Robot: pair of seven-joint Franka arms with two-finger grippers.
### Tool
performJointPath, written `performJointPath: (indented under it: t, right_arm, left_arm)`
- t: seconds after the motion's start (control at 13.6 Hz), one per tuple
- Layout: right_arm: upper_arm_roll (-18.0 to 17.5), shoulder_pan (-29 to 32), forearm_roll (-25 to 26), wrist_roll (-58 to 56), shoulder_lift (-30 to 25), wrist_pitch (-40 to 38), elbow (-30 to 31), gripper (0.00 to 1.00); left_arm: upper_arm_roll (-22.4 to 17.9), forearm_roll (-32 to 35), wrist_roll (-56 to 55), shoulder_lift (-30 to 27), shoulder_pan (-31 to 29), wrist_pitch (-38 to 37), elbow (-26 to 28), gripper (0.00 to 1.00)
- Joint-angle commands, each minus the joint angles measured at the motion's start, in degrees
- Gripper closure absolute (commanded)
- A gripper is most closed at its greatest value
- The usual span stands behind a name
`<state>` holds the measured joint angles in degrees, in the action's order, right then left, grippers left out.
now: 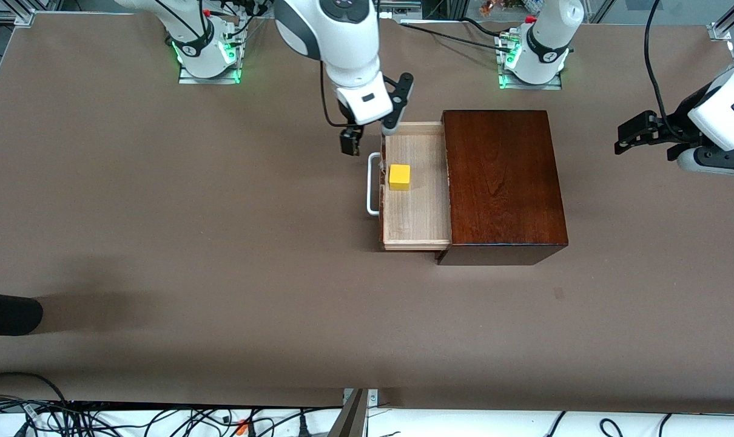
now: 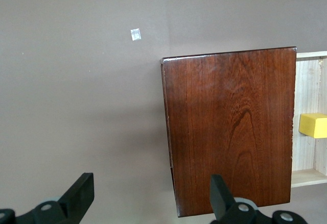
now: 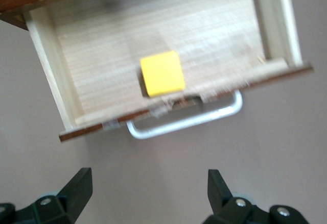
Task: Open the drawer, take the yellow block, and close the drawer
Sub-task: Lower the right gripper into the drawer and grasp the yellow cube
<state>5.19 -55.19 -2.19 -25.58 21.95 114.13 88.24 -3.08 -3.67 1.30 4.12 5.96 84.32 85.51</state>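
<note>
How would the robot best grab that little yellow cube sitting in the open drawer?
Probably from straight above, closing on two opposite flat side faces of the yellow block. It sits flat on the floor of the pulled-out drawer, whose walls block any sideways approach. The right gripper is open above the drawer's handle end.

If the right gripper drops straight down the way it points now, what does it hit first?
Probably bare table just outside the drawer, near its handle. The right gripper, open, hangs there; the yellow block sits off its line. Depth is uncertain.
</note>
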Motion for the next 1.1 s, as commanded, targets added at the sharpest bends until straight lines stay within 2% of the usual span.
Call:
performJointPath:
  t: [0.0,0.22,0.66,1.03]
  right_arm:
    - [-0.01,-1.76,0.43,-4.92,5.98,-0.14,-7.71,0.0]
    - [-0.01,-2.38,1.13,-5.45,10.56,-0.05,-11.86,0.0]
    - [-0.01,-2.38,1.84,-8.35,15.13,5.57,-12.48,0.0]
    - [0.08,-2.38,2.27,-8.7,17.33,6.45,-12.83,0.0]
  left_arm:
    - [1.68,-0.38,1.43,-1.57,-1.47,1.11,1.59,0.0]
    - [1.68,-0.29,1.6,-1.57,-1.47,1.11,1.59,0.0]
    - [1.76,4.63,2.22,-1.57,-1.47,0.94,1.5,0.0]
    - [1.76,4.63,2.13,-1.39,-1.39,0.59,0.71,0.0]
